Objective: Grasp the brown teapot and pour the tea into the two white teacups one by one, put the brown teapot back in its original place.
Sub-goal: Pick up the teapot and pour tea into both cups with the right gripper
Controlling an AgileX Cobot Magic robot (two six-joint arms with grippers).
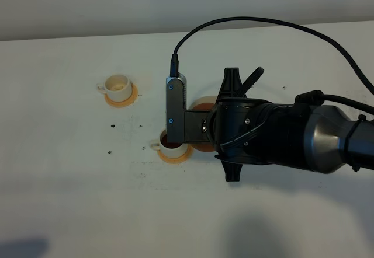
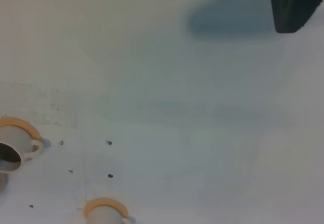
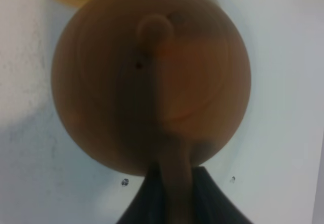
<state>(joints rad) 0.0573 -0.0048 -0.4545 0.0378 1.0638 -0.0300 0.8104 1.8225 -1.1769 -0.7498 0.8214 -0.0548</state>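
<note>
Right claw (image 3: 174, 191) pinching the loop handle of the brown teapot (image 3: 152, 77), beside a filled cup.
Close up from the right wrist the pot is blurred, lid knob toward the lens, its handle clamped between the dark fingers (image 3: 139, 206). From high up, the right arm (image 1: 292, 135) hides most of the pot, which is just beside a white teacup (image 1: 173, 146) holding dark tea on an orange coaster (image 1: 175, 156); whether the pot touches the tabletop (image 1: 70, 170) cannot be told. A second white teacup (image 1: 118, 86) stands well apart on its own coaster (image 1: 131, 98). A pale cream disc (image 1: 204, 101) shows partly behind the arm.
</note>
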